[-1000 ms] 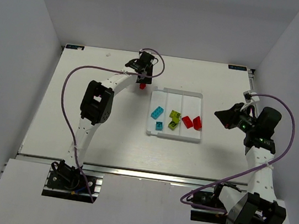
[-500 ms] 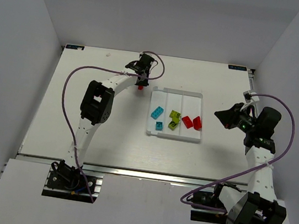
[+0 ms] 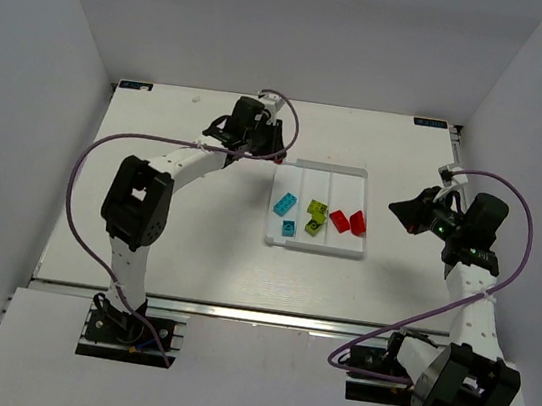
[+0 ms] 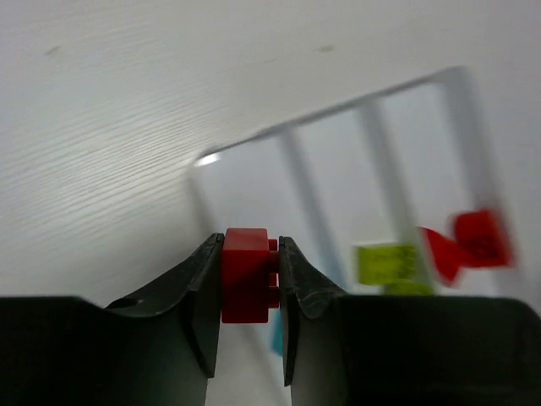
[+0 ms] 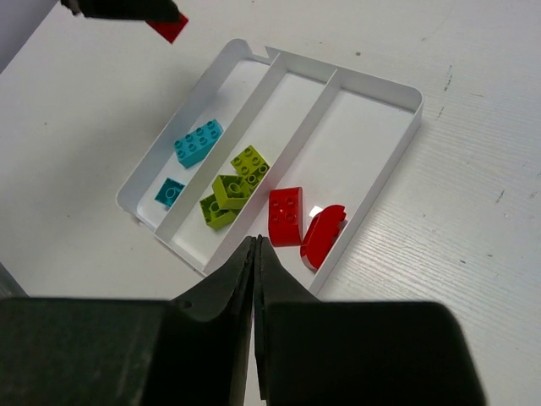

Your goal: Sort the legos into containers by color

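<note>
the left gripper [image 4: 247,254] has just clamped onto the last loose red lego [image 4: 245,283] and is lifting it off the table [image 3: 166,229], beside the upper left corner of the tray [image 3: 322,165]. it is probably heading for the rightmost compartment, joining the other reds [image 3: 347,221]. the right gripper [image 5: 255,254] is hanging closed and empty at right of frame.

Nothing fancy here: a white wood-grain table [image 3: 195,243] is boxed in by plain pale grey walls [image 3: 295,35] at the back and both sides, everything is lit softly and evenly, and a metal rail [image 3: 266,312] is run along the near edge.
</note>
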### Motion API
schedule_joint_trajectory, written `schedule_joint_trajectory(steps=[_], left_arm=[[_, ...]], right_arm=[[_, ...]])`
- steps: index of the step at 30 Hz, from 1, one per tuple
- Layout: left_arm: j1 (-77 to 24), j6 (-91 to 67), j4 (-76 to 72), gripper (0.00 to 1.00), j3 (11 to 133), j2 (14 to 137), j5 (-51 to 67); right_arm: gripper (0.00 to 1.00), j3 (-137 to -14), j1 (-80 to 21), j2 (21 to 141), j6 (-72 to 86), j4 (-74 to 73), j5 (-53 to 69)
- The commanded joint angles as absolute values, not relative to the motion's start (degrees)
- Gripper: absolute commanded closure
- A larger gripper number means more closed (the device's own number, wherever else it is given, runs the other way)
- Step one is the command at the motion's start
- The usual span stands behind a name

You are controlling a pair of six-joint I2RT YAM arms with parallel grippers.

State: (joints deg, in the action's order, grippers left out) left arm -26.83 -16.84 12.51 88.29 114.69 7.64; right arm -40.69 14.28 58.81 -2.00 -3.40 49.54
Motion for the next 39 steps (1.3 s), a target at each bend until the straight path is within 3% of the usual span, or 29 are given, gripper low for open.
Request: schedule_joint_trajectory(steps=[1, 5, 14, 16, 19, 20, 22, 23, 26, 29, 32, 35, 36, 39], left_arm=[[-27.9, -19.9, 0.4, 1.0, 88.2, 113.2, 31.9], [-31.6, -23.3, 0.9, 1.0, 93.6, 119.6, 41.8], [-39.2, -28.6, -3.1, 0.98, 99.8, 126.6, 38.0], [-39.9, -29.6, -3.1, 0.94, 101.6, 128.0, 37.1], [-41.3, -29.6, -0.4, 0.76, 104.4, 129.6, 34.9], [-41.9, -29.5, -0.4, 0.57, 104.9, 130.5, 34.0], [-41.9, -30.1, 1.5, 0.47, 104.9, 130.6, 31.9], [-41.9, -30.5, 1.4, 0.43, 104.3, 129.8, 30.9], [-41.9, -30.8, 1.9, 0.36, 103.7, 128.0, 26.8], [-40.9, -30.5, 3.9, 0.36, 104.2, 125.3, 23.8], [-40.3, -28.1, 7.2, 0.44, 104.4, 122.0, 19.7], [-40.3, -25.4, 10.4, 1.0, 101.9, 115.9, 13.7], [-40.3, -24.8, 12.7, 1.0, 99.3, 111.6, 11.9], [-39.7, -20.4, 15.4, 1.0, 88.4, 99.6, 6.3]], right_arm=[[0.94, -41.8, 14.5, 59.3, -4.0, -3.7, 49.4], [1.0, -41.5, 14.6, 59.1, -4.1, -3.6, 49.1], [0.99, -41.3, 15.0, 59.3, -4.3, -3.4, 48.6], [0.99, -41.5, 14.9, 59.6, -4.5, -3.4, 48.6], [0.97, -41.5, 15.1, 59.7, -4.7, -3.6, 48.6], [0.94, -41.6, 15.0, 59.6, -4.7, -3.7, 48.7], [0.79, -41.5, 15.2, 59.6, -4.8, -3.6, 49.0], [0.64, -41.5, 15.6, 59.6, -5.1, -3.8, 49.3], [0.49, -41.6, 15.6, 59.6, -5.3, -4.0, 50.2], [0.46, -41.4, 15.9, 59.5, -5.2, -4.0, 50.8], [0.45, -41.5, 16.1, 59.3, -5.3, -4.0, 51.2], [0.45, -41.3, 16.6, 59.2, -5.2, -4.0, 51.2], [0.44, -41.3, 16.9, 59.2, -4.7, -4.0, 51.3], [0.28, -41.6, 17.5, 59.7, -2.4, -4.0, 51.9]])
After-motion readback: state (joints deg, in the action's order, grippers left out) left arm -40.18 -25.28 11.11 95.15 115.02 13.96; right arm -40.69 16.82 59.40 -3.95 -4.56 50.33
